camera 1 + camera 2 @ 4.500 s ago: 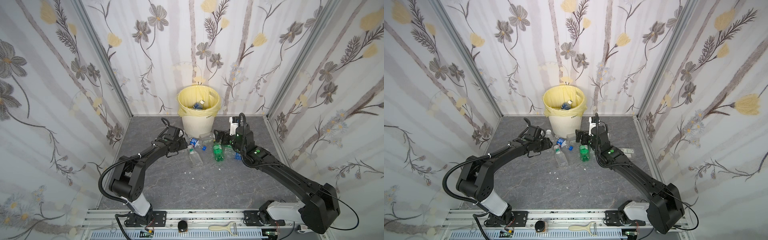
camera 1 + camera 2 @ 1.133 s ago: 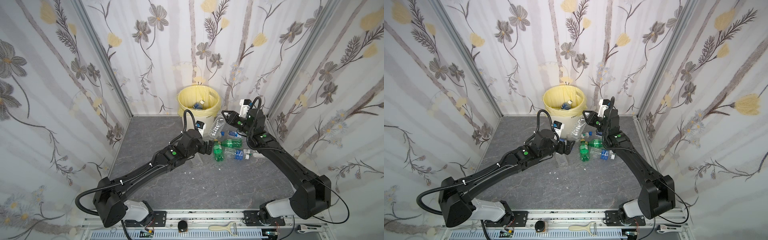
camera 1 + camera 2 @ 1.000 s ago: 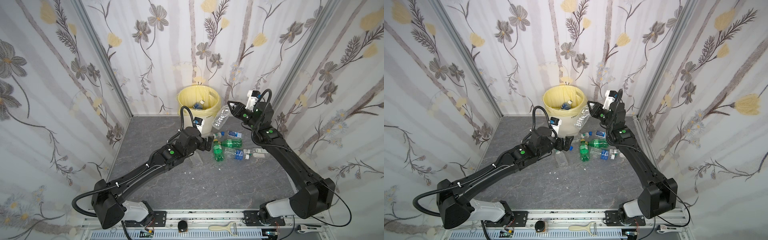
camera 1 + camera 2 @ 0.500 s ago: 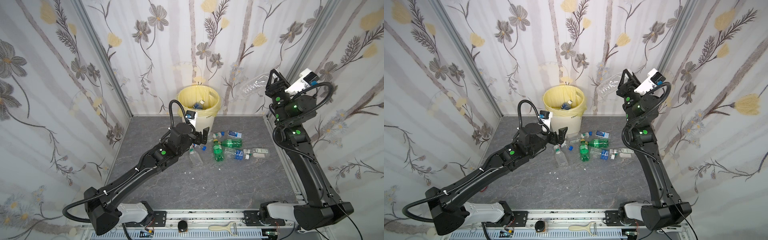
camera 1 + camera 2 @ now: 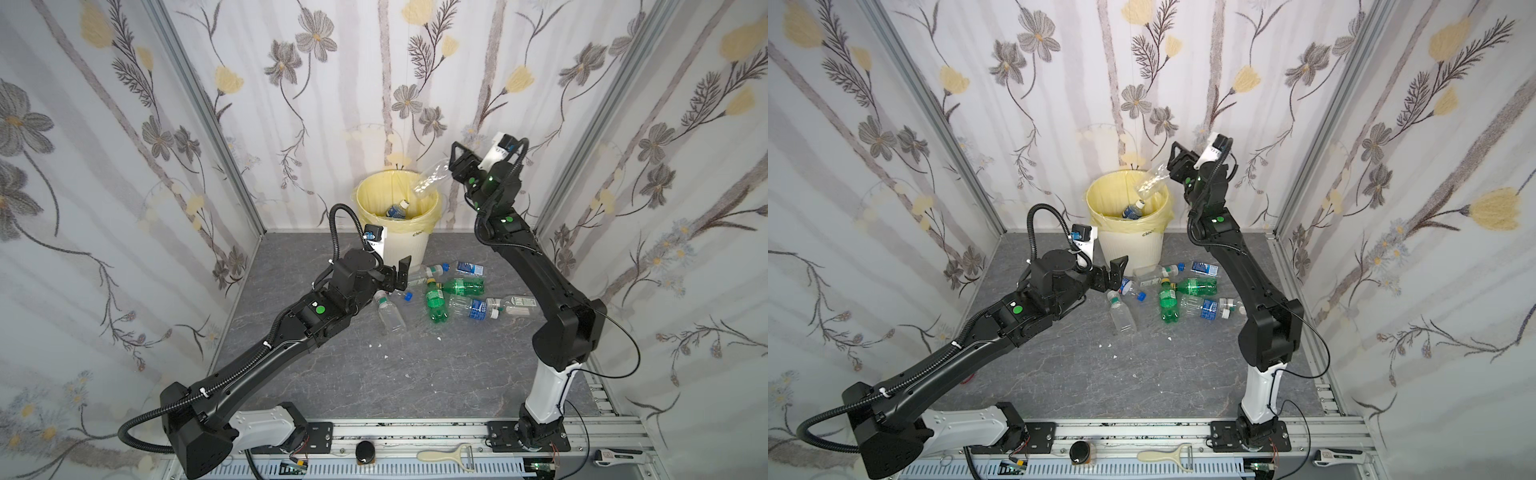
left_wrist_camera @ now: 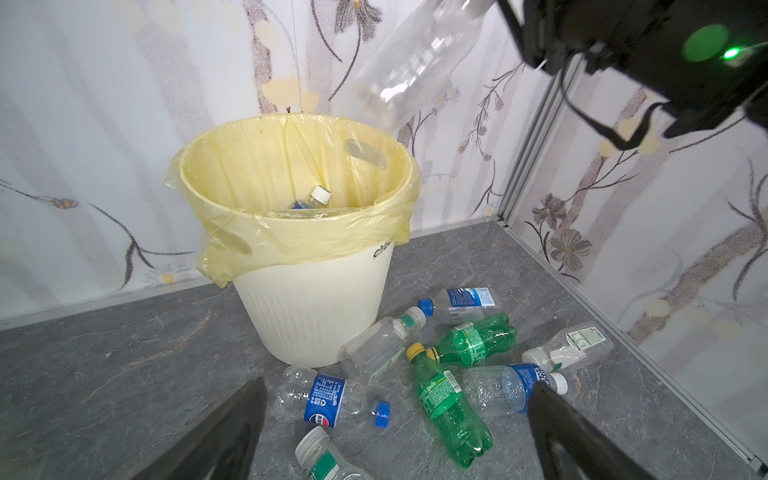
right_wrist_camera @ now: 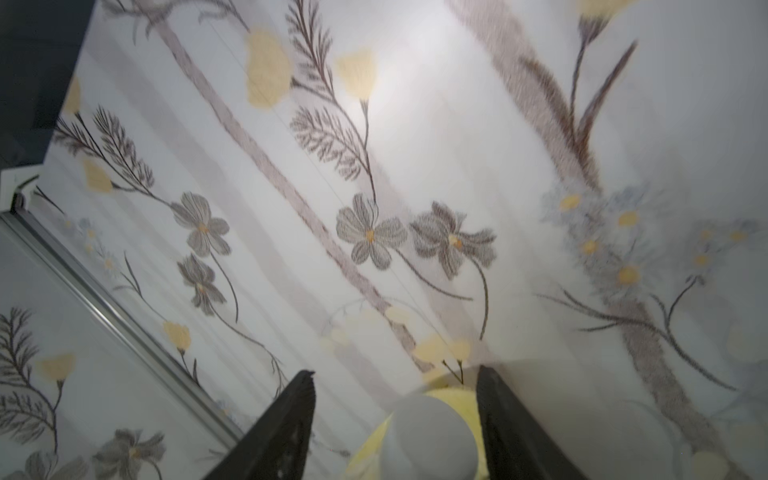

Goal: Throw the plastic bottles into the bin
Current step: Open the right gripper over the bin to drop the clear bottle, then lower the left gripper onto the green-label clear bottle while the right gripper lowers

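The cream ribbed bin (image 5: 405,249) (image 5: 1129,249) (image 6: 311,311) with its yellow liner stands at the back wall, and a blue-labelled bottle (image 5: 397,210) lies inside. My right gripper (image 5: 453,166) (image 5: 1173,164) (image 7: 395,372) hangs above the bin's right rim, open. A clear bottle (image 5: 430,180) (image 5: 1150,183) (image 6: 415,62) (image 7: 428,436) tilts down over the bin, its base still between the spread fingers. My left gripper (image 5: 399,274) (image 5: 1113,276) (image 6: 397,388) is open and empty, low in front of the bin. Several plastic bottles lie there, among them two green ones (image 5: 436,303) (image 6: 451,411) (image 5: 463,286).
Flowered walls close in the grey floor on three sides. A blue-labelled clear bottle (image 6: 324,401) and a white-capped one (image 6: 322,453) lie right under the left jaws. A peeler (image 5: 446,455) and a black knob (image 5: 365,451) sit on the front rail.
The right arm swung from high at the right wall down toward the bin and its jaws opened off the clear bottle. The left arm drew back a little, still open.
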Controlling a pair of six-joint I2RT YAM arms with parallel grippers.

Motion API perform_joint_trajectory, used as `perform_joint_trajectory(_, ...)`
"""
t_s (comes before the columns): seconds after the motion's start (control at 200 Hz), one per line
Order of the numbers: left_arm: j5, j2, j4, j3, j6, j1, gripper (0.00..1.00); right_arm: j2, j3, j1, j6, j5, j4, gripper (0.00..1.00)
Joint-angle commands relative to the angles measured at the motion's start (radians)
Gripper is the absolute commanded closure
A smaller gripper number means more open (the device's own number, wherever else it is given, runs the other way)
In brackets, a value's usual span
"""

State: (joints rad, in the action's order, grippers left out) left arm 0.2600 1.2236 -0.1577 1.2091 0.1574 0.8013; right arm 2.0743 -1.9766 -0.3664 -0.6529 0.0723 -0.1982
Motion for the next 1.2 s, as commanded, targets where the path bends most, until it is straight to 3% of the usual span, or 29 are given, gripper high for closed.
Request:
perform_joint_trajectory(0.0,-0.002,-0.007,0.023,-0.016,0.005,-0.004,0.00,-0.033,0.024,-0.008,-0.003,-0.048,-0.032,0.15)
perform_joint_trajectory(0.09,-0.003,-0.012,0.023,-0.029,0.008,-0.009,0.00,-0.072,0.038,-0.008,0.019,-0.044,-0.044,0.01)
perform_joint_trajectory(0.255,-0.012,-0.007,0.023,-0.036,0.026,-0.015,0.00,-0.120,0.057,-0.006,0.042,-0.043,-0.002,0.00)
perform_joint_trajectory(0.54,-0.025,0.005,0.020,-0.059,0.095,-0.019,0.00,-0.260,0.235,0.011,0.057,-0.055,-0.018,0.00)
perform_joint_trajectory(0.889,-0.091,0.031,0.010,-0.179,0.327,-0.041,0.00,-0.472,0.528,0.029,0.164,-0.065,0.041,0.00)
perform_joint_trajectory(1.194,-0.169,0.178,-0.085,-0.210,0.515,-0.055,0.00,-0.708,0.857,-0.010,0.261,-0.058,0.054,0.00)
